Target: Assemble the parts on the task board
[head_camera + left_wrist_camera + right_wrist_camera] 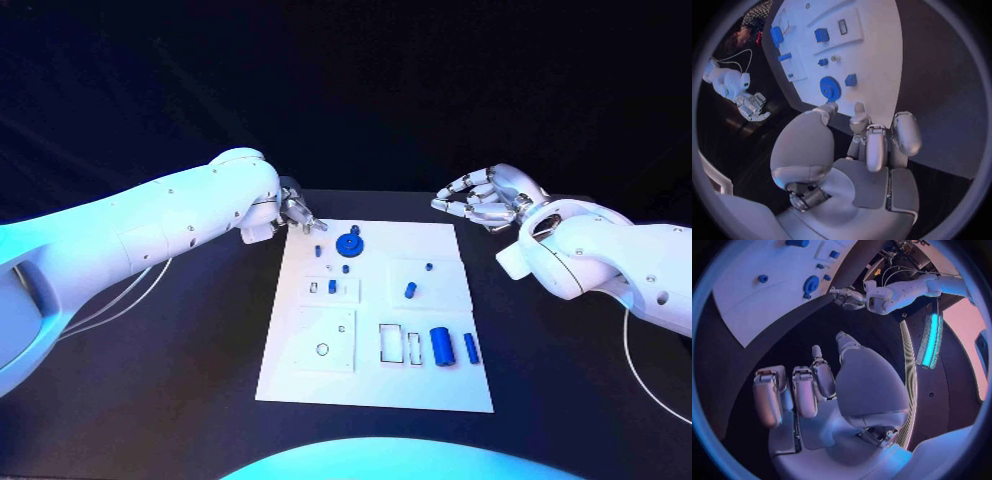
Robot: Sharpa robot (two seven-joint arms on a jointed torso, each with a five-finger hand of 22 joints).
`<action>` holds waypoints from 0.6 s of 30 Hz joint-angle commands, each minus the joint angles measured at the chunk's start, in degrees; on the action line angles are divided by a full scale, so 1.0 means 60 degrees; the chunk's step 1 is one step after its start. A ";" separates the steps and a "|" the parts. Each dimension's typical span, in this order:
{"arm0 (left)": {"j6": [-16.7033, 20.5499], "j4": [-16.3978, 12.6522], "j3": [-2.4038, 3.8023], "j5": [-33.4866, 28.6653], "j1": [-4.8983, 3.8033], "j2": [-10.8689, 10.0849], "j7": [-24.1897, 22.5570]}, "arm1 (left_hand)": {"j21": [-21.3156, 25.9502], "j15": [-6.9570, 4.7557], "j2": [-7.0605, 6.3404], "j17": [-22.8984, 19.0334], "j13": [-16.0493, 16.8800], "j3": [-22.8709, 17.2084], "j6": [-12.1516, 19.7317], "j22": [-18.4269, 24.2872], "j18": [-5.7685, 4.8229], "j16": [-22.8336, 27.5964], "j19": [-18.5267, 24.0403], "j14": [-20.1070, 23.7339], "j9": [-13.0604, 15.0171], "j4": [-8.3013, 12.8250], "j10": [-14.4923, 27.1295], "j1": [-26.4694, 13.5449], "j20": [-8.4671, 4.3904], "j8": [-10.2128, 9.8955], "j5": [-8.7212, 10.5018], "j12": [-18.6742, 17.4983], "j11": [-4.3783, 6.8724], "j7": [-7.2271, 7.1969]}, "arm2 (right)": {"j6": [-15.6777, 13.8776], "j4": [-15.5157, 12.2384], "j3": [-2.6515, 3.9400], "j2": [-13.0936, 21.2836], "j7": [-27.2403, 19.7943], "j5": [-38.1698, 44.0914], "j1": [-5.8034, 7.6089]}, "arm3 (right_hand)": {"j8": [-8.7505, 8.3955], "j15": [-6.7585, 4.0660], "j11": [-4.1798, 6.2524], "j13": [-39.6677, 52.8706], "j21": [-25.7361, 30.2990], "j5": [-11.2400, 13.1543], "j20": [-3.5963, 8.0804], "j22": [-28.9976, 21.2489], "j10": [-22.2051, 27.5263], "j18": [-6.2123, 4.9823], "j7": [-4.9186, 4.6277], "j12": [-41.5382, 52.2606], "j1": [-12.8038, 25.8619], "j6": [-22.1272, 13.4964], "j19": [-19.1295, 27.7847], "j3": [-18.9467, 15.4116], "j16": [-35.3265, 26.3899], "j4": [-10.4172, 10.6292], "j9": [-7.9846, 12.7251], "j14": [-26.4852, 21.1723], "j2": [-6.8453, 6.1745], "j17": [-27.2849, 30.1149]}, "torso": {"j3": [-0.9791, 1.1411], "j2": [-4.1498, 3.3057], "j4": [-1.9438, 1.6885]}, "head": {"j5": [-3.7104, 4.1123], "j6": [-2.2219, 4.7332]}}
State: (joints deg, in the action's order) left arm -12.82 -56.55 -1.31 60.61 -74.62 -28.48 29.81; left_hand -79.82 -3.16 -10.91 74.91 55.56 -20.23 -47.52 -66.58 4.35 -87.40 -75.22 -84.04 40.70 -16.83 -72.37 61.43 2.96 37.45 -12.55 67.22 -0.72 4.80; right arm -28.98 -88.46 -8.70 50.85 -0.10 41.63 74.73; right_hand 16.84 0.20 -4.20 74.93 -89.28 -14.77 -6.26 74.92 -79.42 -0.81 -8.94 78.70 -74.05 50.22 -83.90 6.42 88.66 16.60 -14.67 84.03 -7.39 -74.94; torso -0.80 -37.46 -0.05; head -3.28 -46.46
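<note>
**A:** Start with the task board. It lies flat in the middle of the black table, long side running away from the robot. The blue parts are scattered over it: a round blue disc near the far edge, two blue cylinders side by side toward the near right, and a few small blue pieces in between.

**B:** And the hands?

**A:** The left hand sits right at the board's far left corner, fingertips over the edge, just beside the disc but not touching it. From the left wrist view the hand has its fingers loosely bent and apart, nothing held between them, with the disc a little beyond the fingertips.

**B:** The right one?

**A:** The right hand hangs beyond the board's far right corner, off the plate, over bare table. Its fingers curve inward but stay separated, and there is no part in them. The right wrist view agrees: the hand is empty, fingers apart, with the board well off ahead of it and the left hand at the board's edge across the way.

**B:** Anything on the board besides blue pieces?

**A:** Raised white panels with cutouts: a small ring outline near left, rectangular slots beside the cylinders.

**B:** And around it?

**A:** Black tabletop all round, thin pale cables trailing beneath each arm, and a dark backdrop behind.
</note>
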 commanded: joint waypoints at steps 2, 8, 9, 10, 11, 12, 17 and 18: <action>-0.0438 0.0122 -0.0018 -0.0271 0.0059 0.0080 -0.0091 | 0.0031 0.0061 0.0125 0.1439 0.0001 0.0096 -0.0039 -0.0008 0.0113 0.0013 0.0033 -0.0690 -0.0023 -0.0001 0.0067 -0.0021 0.0052 -0.0079 -0.0006 -0.0042 0.0013 0.0009 | 0.0057 -0.0009 0.0002 -0.0018 -0.0132 0.0067 -0.0005 | 0.0045 -0.0055 0.0012 0.0440 0.0037 -0.0060 0.0082 0.2418 0.0053 0.0094 0.0011 -0.0058 0.0042 -0.0045 -0.0946 -0.0057 -0.0058 -0.0023 0.0005 0.0814 0.0036 -0.1744 | -0.0002 0.0004 0.0014 | -0.0021 -0.0018; -0.0636 0.0226 -0.0060 -0.0437 0.0125 0.0121 -0.0094 | 0.0026 0.0065 0.0174 0.1461 0.0011 0.0166 -0.0071 -0.0021 0.0112 0.0003 0.0027 -0.0695 -0.0041 -0.0002 0.0065 -0.0115 0.0065 -0.0098 0.0019 -0.0023 0.0012 0.0008 | 0.0061 -0.0002 0.0002 -0.0023 -0.0134 0.0067 -0.0005 | 0.0045 -0.0055 0.0012 0.0440 0.0037 -0.0060 0.0082 0.2418 0.0053 0.0094 0.0011 -0.0058 0.0042 -0.0045 -0.0946 -0.0057 -0.0058 -0.0023 0.0005 0.0814 0.0036 -0.1744 | 0.0009 0.0007 0.0011 | -0.0016 -0.0026; -0.0692 0.0246 -0.0071 -0.0477 0.0142 0.0133 -0.0075 | 0.0026 0.0065 0.0174 0.1461 0.0011 0.0166 -0.0071 -0.0021 0.0112 0.0003 0.0027 -0.0695 -0.0041 -0.0002 0.0065 -0.0115 0.0065 -0.0098 0.0019 -0.0023 0.0012 0.0008 | 0.0061 -0.0001 0.0002 -0.0023 -0.0134 0.0067 -0.0005 | 0.0045 -0.0055 0.0012 0.0440 0.0037 -0.0060 0.0082 0.2418 0.0053 0.0094 0.0011 -0.0058 0.0042 -0.0045 -0.0946 -0.0057 -0.0058 -0.0023 0.0005 0.0814 0.0036 -0.1744 | 0.0008 0.0007 0.0009 | -0.0012 -0.0028; -0.0738 0.0259 -0.0079 -0.0503 0.0152 0.0145 -0.0064 | 0.0033 0.0065 0.0176 0.1460 -0.0022 0.0171 -0.0072 -0.0007 0.0115 0.0003 0.0037 -0.0695 -0.0043 -0.0001 0.0083 -0.0121 0.0066 -0.0100 0.0021 -0.0044 0.0012 0.0007 | 0.0064 0.0000 0.0002 -0.0022 -0.0134 0.0067 -0.0005 | 0.0045 -0.0055 0.0012 0.0440 0.0037 -0.0060 0.0082 0.2418 0.0053 0.0094 0.0011 -0.0058 0.0042 -0.0045 -0.0946 -0.0057 -0.0058 -0.0023 0.0005 0.0814 0.0036 -0.1744 | 0.0008 0.0010 0.0005 | -0.0004 -0.0028; -0.0761 0.0266 -0.0084 -0.0520 0.0158 0.0153 -0.0059 | 0.0037 0.0065 0.0177 0.1464 -0.0022 0.0172 -0.0072 0.0002 0.0117 0.0001 0.0042 -0.0696 -0.0043 -0.0001 0.0083 -0.0121 0.0066 -0.0100 0.0021 -0.0044 0.0012 0.0007 | 0.0065 0.0000 0.0002 -0.0021 -0.0135 0.0067 -0.0005 | 0.0045 -0.0055 0.0012 0.0440 0.0037 -0.0060 0.0082 0.2418 0.0053 0.0094 0.0011 -0.0058 0.0042 -0.0045 -0.0946 -0.0057 -0.0058 -0.0023 0.0005 0.0814 0.0036 -0.1744 | 0.0006 0.0013 0.0002 | -0.0003 -0.0031; -0.0793 0.0274 -0.0090 -0.0552 0.0168 0.0163 -0.0056 | 0.0037 0.0065 0.0177 0.1457 -0.0027 0.0172 -0.0072 0.0002 0.0117 0.0004 0.0042 -0.0694 -0.0043 0.0000 0.0086 -0.0121 0.0066 -0.0100 0.0021 -0.0047 0.0012 0.0007 | 0.0067 0.0002 0.0002 -0.0022 -0.0135 0.0067 -0.0005 | 0.0046 -0.0055 0.0012 0.0441 0.0036 -0.0070 0.0082 0.2419 0.0052 0.0094 0.0011 -0.0057 0.0039 -0.0046 -0.0947 -0.0057 -0.0058 -0.0023 0.0005 0.0814 0.0037 -0.1744 | 0.0004 0.0017 -0.0002 | -0.0003 -0.0034; -0.0902 0.0300 -0.0111 -0.0697 0.0202 0.0210 -0.0068 | 0.0057 0.0067 0.0181 0.1440 -0.0089 0.0183 -0.0070 0.0045 0.0126 0.0011 0.0072 -0.0688 -0.0050 0.0004 0.0125 -0.0126 0.0068 -0.0110 0.0028 -0.0089 0.0010 0.0008 | 0.0070 0.0012 0.0002 -0.0035 -0.0138 0.0067 -0.0006 | 0.0047 -0.0055 0.0012 0.0443 0.0034 -0.0086 0.0082 0.2420 0.0050 0.0094 0.0011 -0.0055 0.0033 -0.0048 -0.0947 -0.0058 -0.0058 -0.0023 0.0006 0.0814 0.0038 -0.1744 | 0.0010 0.0013 0.0016 | -0.0039 -0.0018; -0.0912 0.0302 -0.0113 -0.0713 0.0206 0.0216 -0.0073 | 0.0057 0.0067 0.0181 0.1440 -0.0089 0.0183 -0.0070 0.0045 0.0126 0.0011 0.0072 -0.0688 -0.0050 0.0004 0.0125 -0.0126 0.0068 -0.0110 0.0028 -0.0089 0.0010 0.0008 | 0.0072 0.0013 0.0002 -0.0038 -0.0138 0.0067 -0.0006 | 0.0047 -0.0055 0.0012 0.0443 0.0034 -0.0086 0.0082 0.2420 0.0050 0.0094 0.0011 -0.0055 0.0033 -0.0048 -0.0947 -0.0058 -0.0058 -0.0023 0.0006 0.0814 0.0038 -0.1744 | 0.0012 0.0009 0.0020 | -0.0039 -0.0023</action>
State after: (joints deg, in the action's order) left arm -16.29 -54.74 -2.00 57.94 -73.41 -27.38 29.81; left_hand -79.82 -3.16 -10.22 74.91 55.07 -19.48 -47.52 -66.36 4.35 -87.40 -75.02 -84.04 40.46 -16.87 -71.96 60.74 3.16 37.11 -12.55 66.94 -0.71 4.80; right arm -28.97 -88.36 -8.70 50.69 -0.15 41.63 74.73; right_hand 16.84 0.20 -4.20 74.92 -89.29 -15.09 -6.27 74.91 -79.42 -0.81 -8.94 78.70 -74.05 50.22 -83.90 6.42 88.66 16.60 -14.67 84.03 -7.39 -74.93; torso -0.75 -37.37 -0.01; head -3.44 -46.63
